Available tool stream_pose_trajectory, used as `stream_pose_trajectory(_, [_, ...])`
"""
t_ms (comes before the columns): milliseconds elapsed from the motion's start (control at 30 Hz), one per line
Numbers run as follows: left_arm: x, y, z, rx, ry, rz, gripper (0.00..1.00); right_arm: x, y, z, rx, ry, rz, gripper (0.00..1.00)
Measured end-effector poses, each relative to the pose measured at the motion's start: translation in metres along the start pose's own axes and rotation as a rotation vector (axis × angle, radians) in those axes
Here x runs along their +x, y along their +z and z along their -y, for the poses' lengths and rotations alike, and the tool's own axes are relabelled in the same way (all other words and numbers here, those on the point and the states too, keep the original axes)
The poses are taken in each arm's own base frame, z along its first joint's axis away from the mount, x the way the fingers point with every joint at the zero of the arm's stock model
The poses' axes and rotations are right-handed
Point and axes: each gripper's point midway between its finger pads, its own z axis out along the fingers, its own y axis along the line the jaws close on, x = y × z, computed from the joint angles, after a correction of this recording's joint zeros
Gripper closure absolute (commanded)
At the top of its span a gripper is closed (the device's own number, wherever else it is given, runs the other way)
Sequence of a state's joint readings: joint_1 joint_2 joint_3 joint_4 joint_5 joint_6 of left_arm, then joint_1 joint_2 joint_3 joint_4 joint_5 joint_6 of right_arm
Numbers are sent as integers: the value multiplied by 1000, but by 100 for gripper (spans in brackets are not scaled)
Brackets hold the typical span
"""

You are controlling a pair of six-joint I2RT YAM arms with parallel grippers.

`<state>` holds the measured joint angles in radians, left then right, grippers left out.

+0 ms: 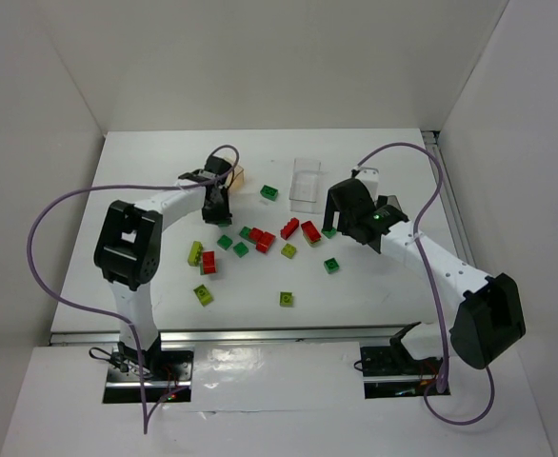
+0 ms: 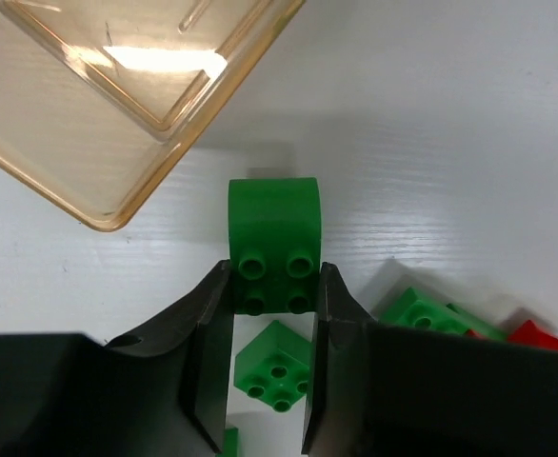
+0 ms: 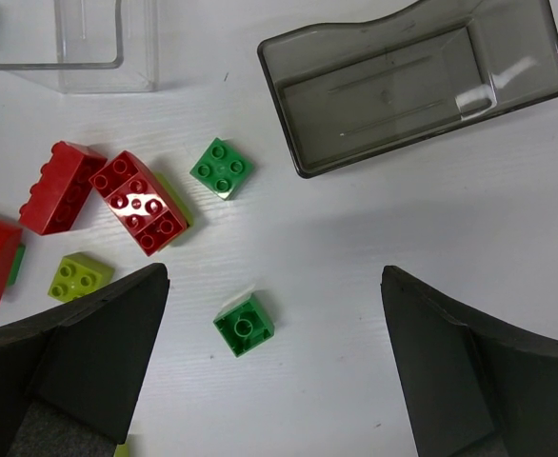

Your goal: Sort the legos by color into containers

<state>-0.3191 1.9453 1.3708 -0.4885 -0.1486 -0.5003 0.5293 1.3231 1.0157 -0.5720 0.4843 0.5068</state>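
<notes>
Your arms: the left arm [image 1: 165, 202] and right arm [image 1: 441, 267] have white links and bulky black joint housings.
Your cables: one purple cable [image 1: 46, 267] loops off each arm.
Your bases: black base plates [image 1: 146, 373].
Your fingers: matte black wedges on the left gripper [image 2: 274, 276] and right gripper [image 3: 274, 274].
Your light: a green light [image 1: 378, 217] on the right wrist.

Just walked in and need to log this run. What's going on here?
Two robot arms are sorting small plastic bricks by colour. The left gripper is clamped on a dark green studded plastic brick beside the tan translucent tray. The right gripper hangs open and empty near the smoky grey tray. The rest lie loose on the white table.
</notes>
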Motion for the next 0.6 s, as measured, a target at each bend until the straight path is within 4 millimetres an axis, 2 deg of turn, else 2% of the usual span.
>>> stream_pose_trajectory(167, [-27,-21,5,9,-10,36,82,0,0,0,2,-2,-3,0])
stream_pose_trajectory(267, [-59,-38,5,30,-42,93,82,0,1,0,4,-4,-7,0])
stream_pose_trajectory(433, [-112,-61,-9,31,-104,193,79,3,3,-1,10,-12,-20,0])
stream_pose_trajectory(500, [-128,-63,-12,26,-119,219,71,4,3,0,12,-15,-25,0])
stream_pose_trajectory(533, [-134,-61,-13,22,-124,226,47,4,3,0,13,-15,-26,0])
stream_pose_trajectory(567, [-137,-57,-14,14,-121,226,37,4,3,0,13,-15,-26,0])
stream_pose_trajectory(600, [-137,-52,-15,1,-119,218,34,4,3,0,13,-15,-26,0])
